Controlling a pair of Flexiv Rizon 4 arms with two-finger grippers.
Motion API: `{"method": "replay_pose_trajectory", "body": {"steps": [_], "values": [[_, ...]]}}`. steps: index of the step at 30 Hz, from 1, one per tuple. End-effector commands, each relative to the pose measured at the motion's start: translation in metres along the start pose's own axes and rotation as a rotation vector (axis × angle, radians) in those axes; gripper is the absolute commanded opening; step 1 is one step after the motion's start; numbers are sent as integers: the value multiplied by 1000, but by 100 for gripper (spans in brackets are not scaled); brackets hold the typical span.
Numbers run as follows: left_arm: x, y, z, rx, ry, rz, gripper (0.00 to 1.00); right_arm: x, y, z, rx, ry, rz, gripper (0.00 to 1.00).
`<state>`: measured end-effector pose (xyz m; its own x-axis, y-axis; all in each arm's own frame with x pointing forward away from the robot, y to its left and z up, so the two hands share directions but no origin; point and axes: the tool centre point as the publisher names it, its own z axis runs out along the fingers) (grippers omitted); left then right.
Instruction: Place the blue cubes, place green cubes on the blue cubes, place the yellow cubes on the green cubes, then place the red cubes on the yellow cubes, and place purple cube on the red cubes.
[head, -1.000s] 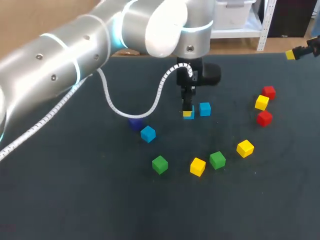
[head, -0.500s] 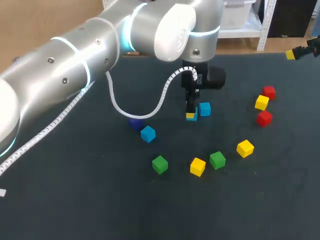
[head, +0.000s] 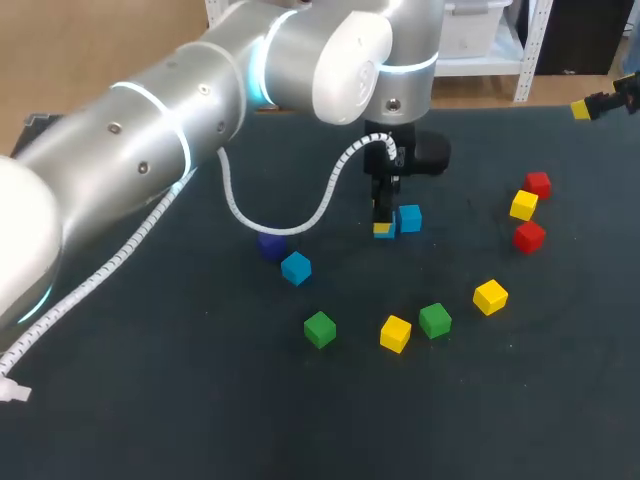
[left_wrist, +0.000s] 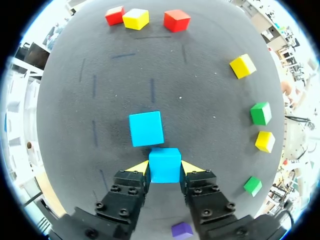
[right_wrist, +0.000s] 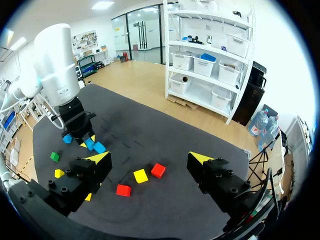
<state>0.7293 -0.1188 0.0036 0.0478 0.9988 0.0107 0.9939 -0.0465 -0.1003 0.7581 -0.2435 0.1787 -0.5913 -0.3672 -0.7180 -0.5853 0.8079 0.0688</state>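
Dark table mat (head: 200, 400) below. My left gripper (left_wrist: 165, 167) is clamped on a blue cube (left_wrist: 164, 161), just beside the resting blue cube (left_wrist: 146, 128). This looks like the blue-placing step, so next I set it down flush and let go. My right gripper (right_wrist: 150, 158) hangs spread wide, well away from that resting blue cube.

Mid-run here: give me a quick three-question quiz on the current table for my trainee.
1. True or false: the left gripper holds nothing.
2. How many red cubes are on the table? A one, B two, C three.
3. Fill in: the right gripper is ____ (open or shut).
Key: 1 false, it is shut on a blue cube; 2 B; 3 open.
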Motion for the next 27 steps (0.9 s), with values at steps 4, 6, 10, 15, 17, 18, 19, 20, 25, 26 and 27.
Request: {"method": "replay_pose_trajectory", "body": {"steps": [4,6,10,15,17,18,19,20,25,26,27], "values": [[-4,9,0,12,4,-3,0,0,0,0,2,1,0,100],[-4,10,0,12,5,-3,0,0,0,0,2,1,0,100],[-3,12,2,15,8,-9,0,0,0,0,2,1,0,100],[-2,12,3,13,11,-11,0,0,0,0,2,1,0,100],[-2,12,3,12,9,-13,0,0,0,0,2,1,0,100],[-2,12,3,10,6,-15,0,0,0,0,2,1,0,100],[-3,12,4,9,5,-16,0,0,0,0,2,1,0,100],[-3,13,4,8,4,-16,0,0,0,0,2,1,0,100],[-4,15,6,6,1,-15,0,0,0,0,2,1,0,100],[-4,16,6,5,1,-17,0,0,0,0,2,1,0,100],[-4,16,6,4,2,-18,0,0,0,0,2,1,0,100]]}}
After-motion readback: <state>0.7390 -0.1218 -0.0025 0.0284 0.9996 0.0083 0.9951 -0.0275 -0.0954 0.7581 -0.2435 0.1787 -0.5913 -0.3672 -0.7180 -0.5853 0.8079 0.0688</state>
